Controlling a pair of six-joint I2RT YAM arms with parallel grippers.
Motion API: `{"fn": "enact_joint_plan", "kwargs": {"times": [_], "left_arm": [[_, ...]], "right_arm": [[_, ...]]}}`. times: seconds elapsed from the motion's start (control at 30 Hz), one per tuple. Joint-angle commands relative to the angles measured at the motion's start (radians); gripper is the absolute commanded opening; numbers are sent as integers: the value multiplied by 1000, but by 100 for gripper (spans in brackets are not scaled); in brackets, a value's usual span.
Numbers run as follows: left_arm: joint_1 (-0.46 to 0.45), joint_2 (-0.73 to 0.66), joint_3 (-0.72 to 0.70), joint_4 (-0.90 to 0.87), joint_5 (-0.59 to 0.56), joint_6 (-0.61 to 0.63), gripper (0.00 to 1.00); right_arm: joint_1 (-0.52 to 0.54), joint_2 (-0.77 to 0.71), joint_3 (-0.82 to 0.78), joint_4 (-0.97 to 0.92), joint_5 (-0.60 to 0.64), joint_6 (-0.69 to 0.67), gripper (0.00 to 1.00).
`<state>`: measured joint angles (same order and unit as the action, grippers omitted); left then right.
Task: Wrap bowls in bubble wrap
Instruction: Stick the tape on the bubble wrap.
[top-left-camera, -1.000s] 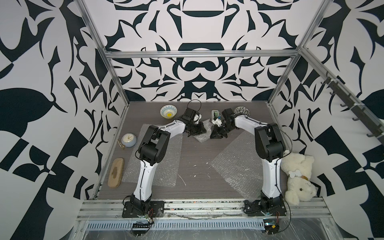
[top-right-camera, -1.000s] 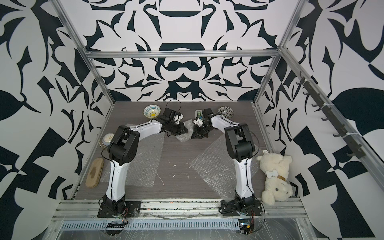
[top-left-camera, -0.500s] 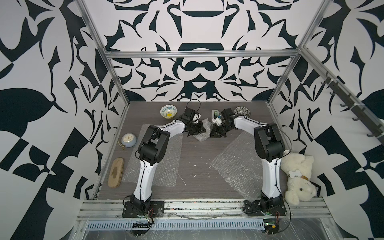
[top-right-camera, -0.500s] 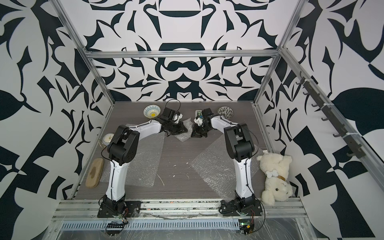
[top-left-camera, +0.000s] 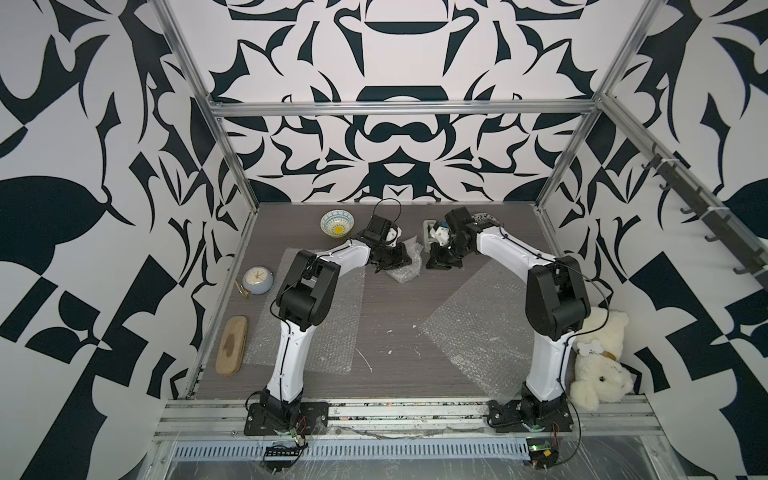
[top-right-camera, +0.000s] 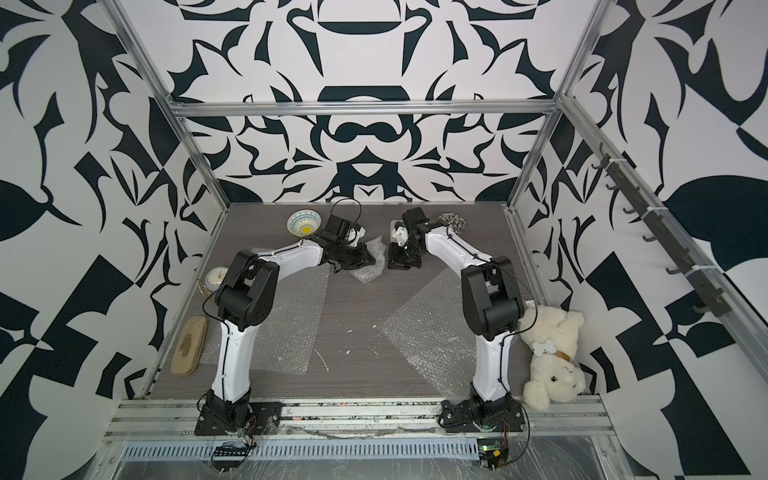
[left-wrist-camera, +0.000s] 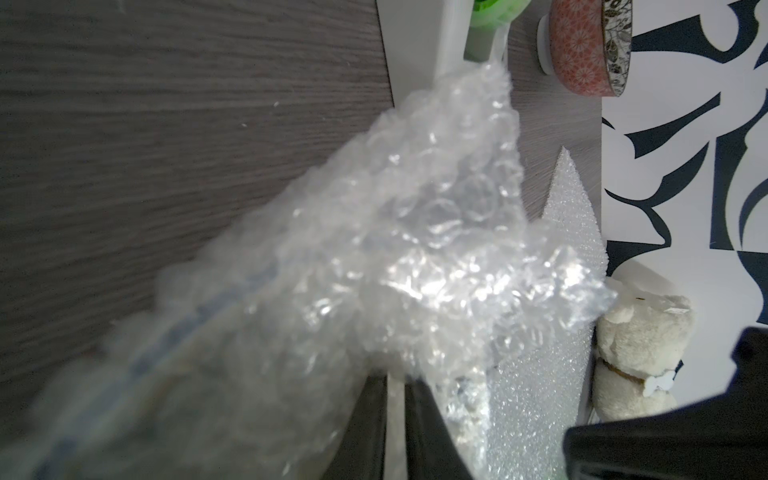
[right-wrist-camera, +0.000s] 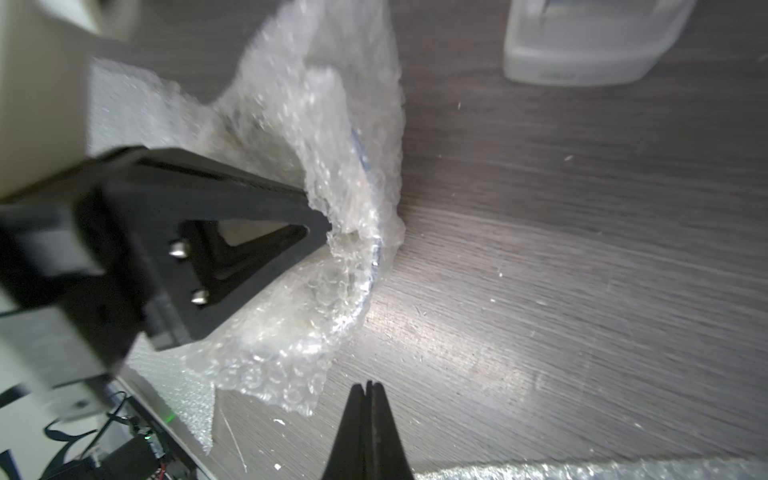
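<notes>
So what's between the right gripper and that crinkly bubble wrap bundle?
Nothing but a bare strip of table. The right wrist view shows the right gripper shut, its tips just short of the bubble wrap bundle.

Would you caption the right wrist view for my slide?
Left claw pinches bubble wrap around bowl; shut right claw nearby.

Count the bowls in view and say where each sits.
3: yellow-centred bowl at the back left; floral bowl at the back right, partly behind the right arm; third bowl, only its blue rim showing, inside the crumpled bubble wrap.
</notes>
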<state>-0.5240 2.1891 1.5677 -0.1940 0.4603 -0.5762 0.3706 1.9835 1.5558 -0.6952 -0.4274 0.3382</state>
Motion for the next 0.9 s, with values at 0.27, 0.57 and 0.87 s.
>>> {"fn": "enact_joint_plan", "kwargs": {"times": [0.27, 0.57, 0.87], "left_arm": [[-11, 54, -7, -60, -21, 1, 15], [-19, 52, -24, -38, -20, -12, 15], [-27, 54, -45, 1, -12, -34, 15]], "right_arm": [[76, 104, 109, -23, 64, 28, 4], [85, 124, 63, 171, -67, 169, 3], [71, 106, -127, 698, -197, 579, 2]]}}
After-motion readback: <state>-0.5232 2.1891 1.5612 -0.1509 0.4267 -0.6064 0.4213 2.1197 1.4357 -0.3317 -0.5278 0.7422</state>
